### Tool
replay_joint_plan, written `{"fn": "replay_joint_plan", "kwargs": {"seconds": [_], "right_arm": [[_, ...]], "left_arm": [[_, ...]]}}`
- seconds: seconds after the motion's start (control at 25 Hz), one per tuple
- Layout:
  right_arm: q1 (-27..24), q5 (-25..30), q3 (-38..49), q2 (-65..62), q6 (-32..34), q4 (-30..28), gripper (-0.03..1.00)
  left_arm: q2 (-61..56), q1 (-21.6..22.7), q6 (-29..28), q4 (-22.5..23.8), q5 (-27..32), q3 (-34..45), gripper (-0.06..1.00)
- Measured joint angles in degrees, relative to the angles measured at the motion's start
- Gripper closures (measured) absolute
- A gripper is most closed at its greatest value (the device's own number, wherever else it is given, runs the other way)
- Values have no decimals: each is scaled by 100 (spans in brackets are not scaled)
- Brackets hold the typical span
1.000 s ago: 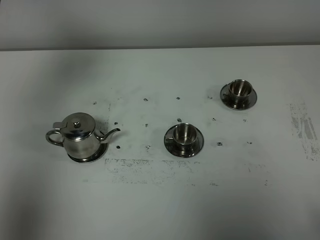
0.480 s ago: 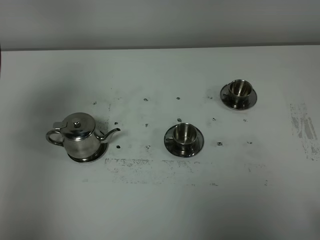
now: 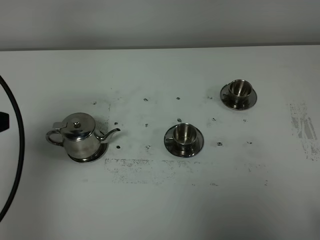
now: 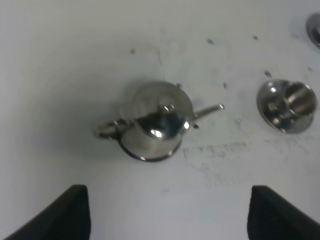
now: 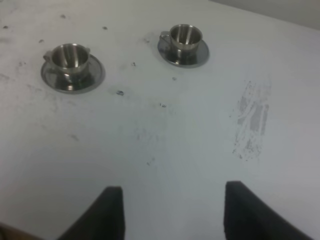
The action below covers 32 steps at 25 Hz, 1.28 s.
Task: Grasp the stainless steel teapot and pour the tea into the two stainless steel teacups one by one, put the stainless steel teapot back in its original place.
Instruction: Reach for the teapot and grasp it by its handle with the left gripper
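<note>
The stainless steel teapot [image 3: 80,136] stands on its round steel tray [image 3: 95,156] at the left of the white table, spout pointing right. It also shows in the left wrist view [image 4: 157,122]. One teacup on its saucer [image 3: 184,137] sits in the middle, the other [image 3: 239,92] farther back right. Both show in the right wrist view, the middle teacup [image 5: 70,59] and the back-right teacup [image 5: 185,39]. My left gripper [image 4: 167,220] is open, high above and apart from the teapot. My right gripper [image 5: 170,215] is open and empty over bare table.
A black cable [image 3: 17,150] and a dark part of the left arm [image 3: 3,121] enter at the left edge of the exterior view. The white tabletop [image 3: 160,200] is scuffed with dark specks and a worn patch [image 3: 302,127] at the right.
The black cable and part of the left arm have come into the exterior view at the left edge. The teapot and cups have not moved.
</note>
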Motion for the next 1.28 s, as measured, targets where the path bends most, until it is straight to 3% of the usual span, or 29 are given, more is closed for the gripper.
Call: {"fn": "replay_joint_plan", "kwargs": {"seconds": [0.16,0.4,0.64,0.84,1.0,1.28], "right_arm": [[0,0,0,0,0,0,54],[0,0,0,0,0,0,54],[0,0,0,0,0,0,54],[0,0,0,0,0,0,54],[0,0,0,0,0,0,54],[0,0,0,0,0,0,54]], "left_arm": [[-5,-327,-16,242,-66,156,32],[-5,-869,-838,1824,-362,182,32],[84,-1292,-992,3140,-707,182,32],[654,-1326,-1184,3641,-1125,182,32],[1359,-1326,-1769,3927,-1677,182,32],[2402,-1326,-2518,4328,-2002,-68,32]]}}
